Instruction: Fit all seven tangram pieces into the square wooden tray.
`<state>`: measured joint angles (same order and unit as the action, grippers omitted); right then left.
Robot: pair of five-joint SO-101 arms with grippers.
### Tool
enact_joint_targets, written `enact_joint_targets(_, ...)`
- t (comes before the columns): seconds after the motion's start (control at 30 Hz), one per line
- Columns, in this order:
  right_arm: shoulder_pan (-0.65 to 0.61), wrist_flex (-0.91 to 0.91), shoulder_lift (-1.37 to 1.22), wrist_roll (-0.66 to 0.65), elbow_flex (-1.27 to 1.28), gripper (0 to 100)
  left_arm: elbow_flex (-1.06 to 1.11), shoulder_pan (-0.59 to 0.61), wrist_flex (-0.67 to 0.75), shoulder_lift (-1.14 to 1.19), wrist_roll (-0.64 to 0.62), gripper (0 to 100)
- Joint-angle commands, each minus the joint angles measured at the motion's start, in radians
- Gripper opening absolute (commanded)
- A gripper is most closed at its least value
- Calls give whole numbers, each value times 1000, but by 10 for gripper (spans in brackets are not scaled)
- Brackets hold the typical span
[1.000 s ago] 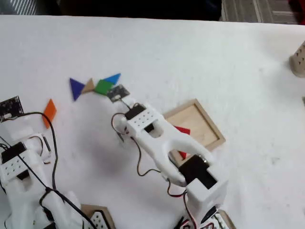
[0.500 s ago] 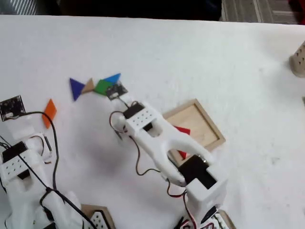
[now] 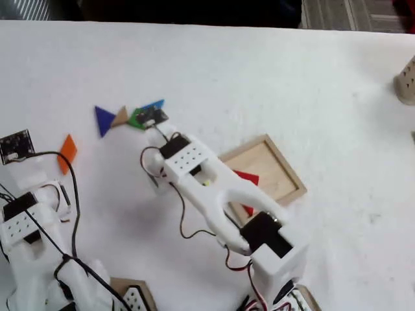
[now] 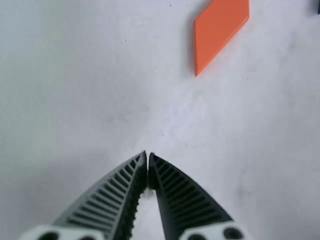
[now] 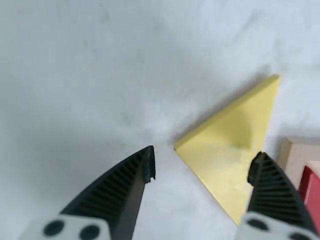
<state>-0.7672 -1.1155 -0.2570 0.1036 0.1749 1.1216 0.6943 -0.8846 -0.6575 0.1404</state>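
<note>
The tray [image 3: 275, 162] lies on the white table [image 3: 292, 78], a little right of the middle and turned at an angle. Inside it, in the near left part, is a red piece [image 3: 249, 177], half hidden under the right arm [image 3: 214, 191]. This arm stretches from the near edge over the tray's left corner.

The right gripper [image 5: 203, 164] has its fingers wide apart, low above the table. Between them lies the yellow triangle [image 5: 232, 160], flat on the table and just beside the tray's corner. One finger stands in front of the triangle's edge; I cannot tell if it touches.

Far left of the tray, four pieces lie in a row and touch each other: dark blue triangle [image 3: 102, 120], brown triangle [image 3: 120, 117], green piece [image 3: 136, 119] and light blue triangle [image 3: 156, 104].

The orange piece [image 3: 67, 151] lies alone, more to the left. The left gripper [image 4: 148, 167] is near it, apart from it, with fingers pressed together and nothing between them.
</note>
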Motion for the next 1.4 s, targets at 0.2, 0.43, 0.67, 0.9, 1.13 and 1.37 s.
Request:
enact_joint_targets(0.2,27,77,4,-38,86,297,0,-15,17,-25,9,24)
enact_joint_targets(0.43,33,77,5,-46,91,297,0,-15,15,-25,11,24)
enact_joint_targets(0.67,22,62,30,-46,77,297,9,-15,20,-25,11,24)
enact_joint_targets(0.9,8,48,67,-46,74,297,9,-15,21,-25,11,24)
enact_joint_targets(1.13,8,16,-59,-46,9,297,9,-15,21,-25,11,24)
enact_joint_targets(1.37,8,2,-73,-46,-6,297,11,-15,21,-25,11,24)
